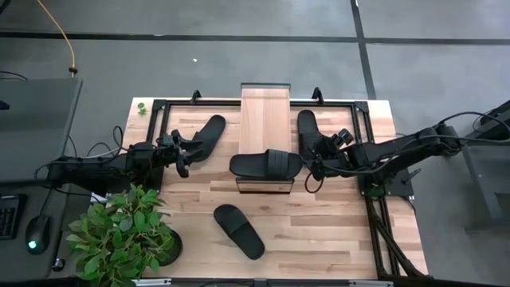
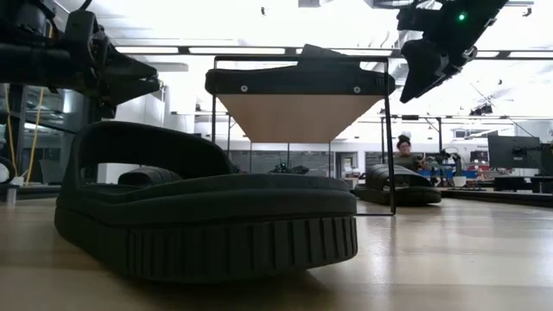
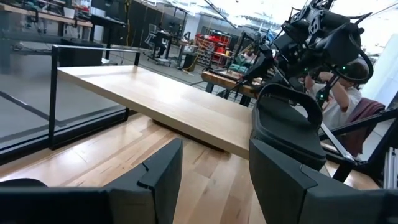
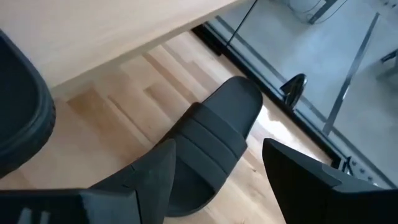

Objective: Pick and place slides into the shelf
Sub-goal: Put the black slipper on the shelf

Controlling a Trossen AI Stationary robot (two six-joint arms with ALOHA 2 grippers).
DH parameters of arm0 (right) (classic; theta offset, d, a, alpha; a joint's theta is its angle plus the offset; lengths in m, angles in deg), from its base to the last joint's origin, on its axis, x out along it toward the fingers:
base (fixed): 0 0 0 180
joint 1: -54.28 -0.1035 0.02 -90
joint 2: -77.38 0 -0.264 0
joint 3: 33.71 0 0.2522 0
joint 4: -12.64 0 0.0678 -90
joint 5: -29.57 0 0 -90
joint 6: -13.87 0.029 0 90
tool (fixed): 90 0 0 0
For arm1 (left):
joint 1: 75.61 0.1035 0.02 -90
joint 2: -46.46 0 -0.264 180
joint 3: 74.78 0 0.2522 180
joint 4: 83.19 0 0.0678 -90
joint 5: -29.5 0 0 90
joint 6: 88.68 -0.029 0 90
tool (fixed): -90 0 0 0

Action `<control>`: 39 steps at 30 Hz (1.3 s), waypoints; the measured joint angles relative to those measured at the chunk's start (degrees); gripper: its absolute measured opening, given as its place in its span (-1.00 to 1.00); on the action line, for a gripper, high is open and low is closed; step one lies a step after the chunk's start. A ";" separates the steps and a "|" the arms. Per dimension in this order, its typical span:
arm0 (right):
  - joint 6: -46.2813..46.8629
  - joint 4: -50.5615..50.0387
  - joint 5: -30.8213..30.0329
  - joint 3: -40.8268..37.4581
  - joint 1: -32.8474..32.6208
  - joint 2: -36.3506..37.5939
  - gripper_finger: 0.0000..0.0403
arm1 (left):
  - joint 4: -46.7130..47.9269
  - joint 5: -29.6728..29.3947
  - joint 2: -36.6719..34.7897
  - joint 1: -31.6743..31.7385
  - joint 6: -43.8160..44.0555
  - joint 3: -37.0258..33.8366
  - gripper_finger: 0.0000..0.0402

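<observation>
Four slides total: one (image 1: 266,164) lies crosswise on the shelf (image 1: 265,119), three on the table (image 1: 335,231) around it. Left gripper (image 1: 185,155) hovers released by the left slide (image 1: 205,136); right gripper (image 1: 317,163) hangs released over the right one (image 1: 307,129).

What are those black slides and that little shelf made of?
The slides look like matte moulded foam or rubber: dull black, thick ribbed sole edge, no stitching visible. The shelf has a pale wood plank top with visible grain, satin rather than glossy, on a thin dark frame, probably painted metal.
</observation>
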 joint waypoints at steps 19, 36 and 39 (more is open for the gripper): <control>-12.17 10.11 5.62 -16.70 0.34 0.00 0.16 | -0.07 -0.81 0.02 0.02 -0.03 0.00 -0.16; -30.67 34.48 1.17 -26.27 0.35 0.00 0.16 | -0.06 -0.96 0.01 0.01 -0.47 0.00 -0.16; -30.68 35.04 0.82 -27.31 0.44 0.00 0.16 | -0.06 -0.95 -0.01 0.00 -0.47 0.00 -0.16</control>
